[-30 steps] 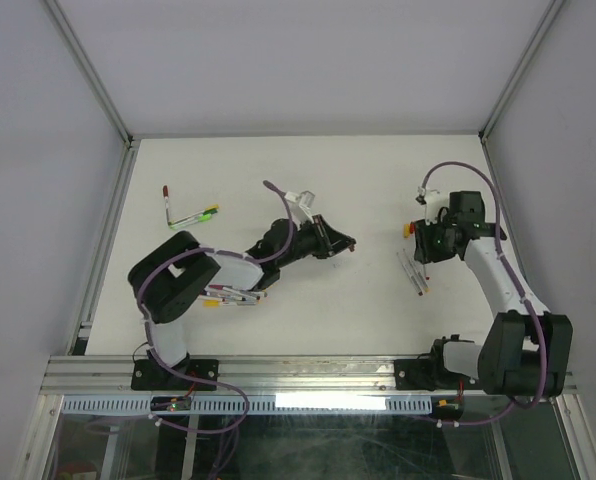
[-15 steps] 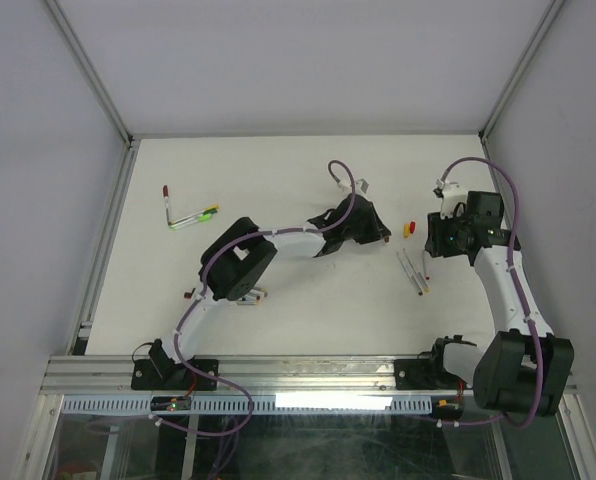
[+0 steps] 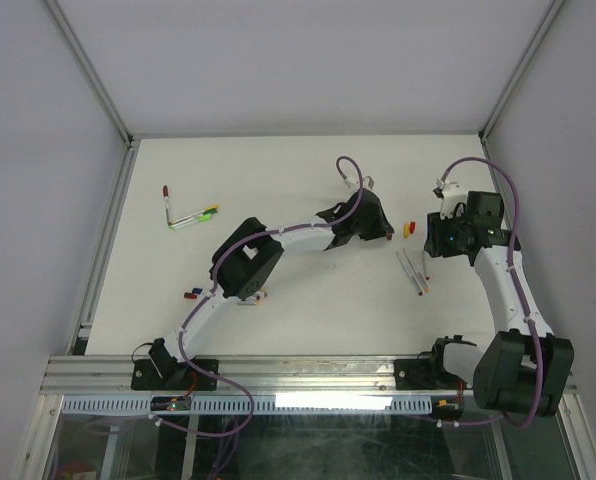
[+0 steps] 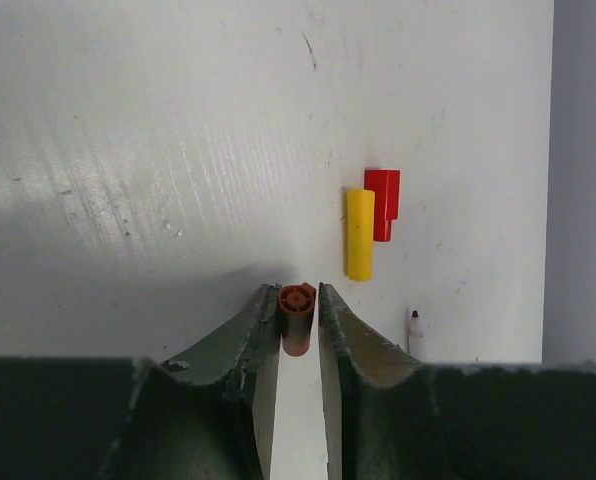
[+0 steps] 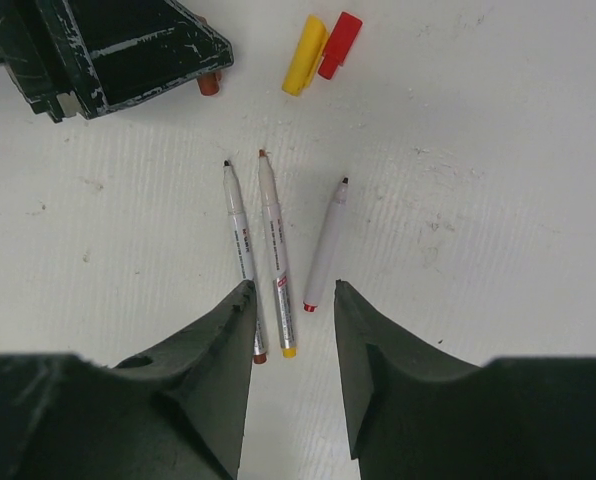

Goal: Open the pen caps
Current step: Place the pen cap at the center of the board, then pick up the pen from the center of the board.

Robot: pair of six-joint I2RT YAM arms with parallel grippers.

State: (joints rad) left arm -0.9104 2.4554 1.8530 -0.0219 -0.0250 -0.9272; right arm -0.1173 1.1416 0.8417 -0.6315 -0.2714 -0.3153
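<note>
The left claw [image 4: 296, 293] pinches a rust-red cap [image 4: 296, 320] close to the yellow cap [image 4: 359, 235] and red cap [image 4: 383, 195]. Released carelessly, it may roll across the worktop [image 4: 128, 150] and scatter them. The right claw [image 5: 293, 288] hangs apart and empty over three uncapped pens [image 5: 276, 250].

Your top view hangs high over the near edge of the table [image 3: 278, 180] and looks down on all of it; the yellow cap [image 3: 407, 230] shows tiny there. Your left wrist view sits low and close, facing that cap [image 4: 359, 248] just ahead. Your right wrist view looks steeply down from farther off, with the cap [image 5: 304, 56] near its upper edge. All three views share it.
</note>
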